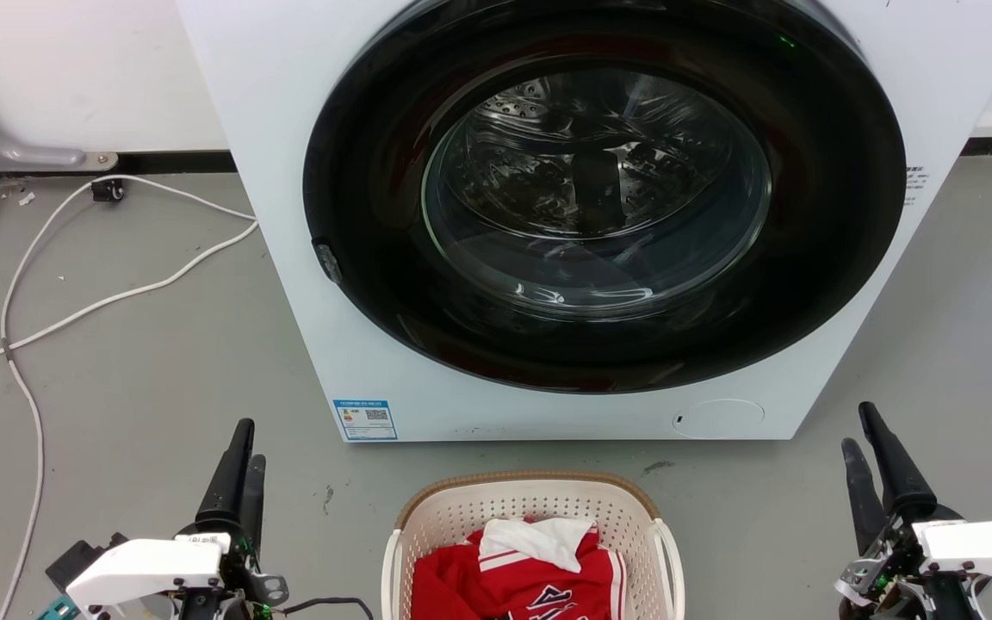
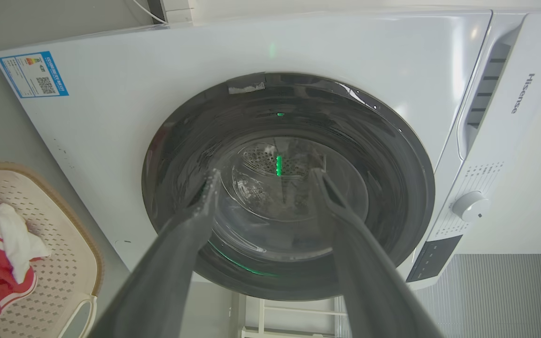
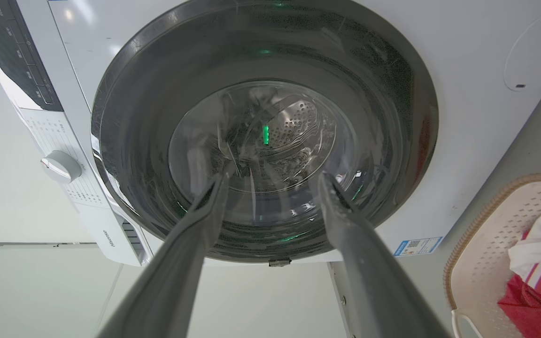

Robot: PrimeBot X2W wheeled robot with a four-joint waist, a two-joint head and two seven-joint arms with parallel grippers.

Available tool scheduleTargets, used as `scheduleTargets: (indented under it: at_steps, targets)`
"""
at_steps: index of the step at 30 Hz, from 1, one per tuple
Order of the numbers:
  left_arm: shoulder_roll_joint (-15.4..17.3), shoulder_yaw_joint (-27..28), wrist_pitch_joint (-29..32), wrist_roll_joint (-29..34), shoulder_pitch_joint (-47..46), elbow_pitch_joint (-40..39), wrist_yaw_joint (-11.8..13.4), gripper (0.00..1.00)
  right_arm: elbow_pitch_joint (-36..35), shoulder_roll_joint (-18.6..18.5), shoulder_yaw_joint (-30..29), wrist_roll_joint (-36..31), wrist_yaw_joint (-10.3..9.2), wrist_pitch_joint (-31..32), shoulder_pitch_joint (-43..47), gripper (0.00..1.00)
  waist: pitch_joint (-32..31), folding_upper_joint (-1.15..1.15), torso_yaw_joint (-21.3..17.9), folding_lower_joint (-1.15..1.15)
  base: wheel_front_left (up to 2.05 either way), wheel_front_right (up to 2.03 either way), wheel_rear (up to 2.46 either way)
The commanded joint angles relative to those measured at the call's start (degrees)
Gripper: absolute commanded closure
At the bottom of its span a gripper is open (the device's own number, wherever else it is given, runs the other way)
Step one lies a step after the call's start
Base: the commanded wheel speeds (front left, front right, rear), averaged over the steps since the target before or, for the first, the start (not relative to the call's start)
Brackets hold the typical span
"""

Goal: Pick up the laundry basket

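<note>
Long dark tapered jaws; white wrist housings (image 1: 147, 560), black screws (image 1: 970, 568); black cable (image 1: 332, 602).

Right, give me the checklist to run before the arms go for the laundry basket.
1. Fingers apart: ok. The left gripper and right gripper are both open.
2. Grippers empty: ok. Nothing sits between either pair of fingers.
3. Basket placement: ok. The laundry basket stands on the floor between the arms, in front of the washer.
4. Loop handles free: ok. The left handle and right handle are uncovered.
5. Load contained: cannot tell. The red and white clothes lie below the far rim; the near end is cut off.
6. Grippers at the handles: not ok. Both sit wide of the basket, pointing at the washer.
</note>
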Motion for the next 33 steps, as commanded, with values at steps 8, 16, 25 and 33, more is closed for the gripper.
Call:
scheduleTargets:
  at_steps: [8, 16, 25, 33]
  targets:
    - [0.21, -0.47, -2.57, 9.69, -0.66, -3.86, 1.11, 0.0, -4.8, -0.2, 0.37, -11.91, 0.0, -2.62, 0.01, 0.0, 0.12, 0.0, -0.05, 0.0, 0.0, 0.0, 0.0]
    - [0.22, -2.05, -4.55, 20.0, -0.26, -6.25, 3.32, 0.0, -7.76, -0.24, 1.67, -24.71, 0.0, -4.62, 0.88, 0.0, 0.27, 0.0, -0.08, 0.0, 0.0, 0.0, 0.0]
    - [0.24, -3.58, -6.58, 29.77, 0.43, -8.19, 5.17, 0.0, -9.32, -0.29, 2.82, -36.75, 0.0, -6.66, 2.12, 0.0, 0.38, 0.0, -0.12, 0.0, 0.0, 0.0, 0.0]
    - [0.25, -4.48, -8.22, 37.55, 1.04, -9.38, 5.83, 0.0, -10.33, -0.33, 3.28, -44.98, 0.0, -8.33, 2.82, 0.0, 0.47, 0.0, -0.16, 0.0, 0.0, 0.0, 0.0]
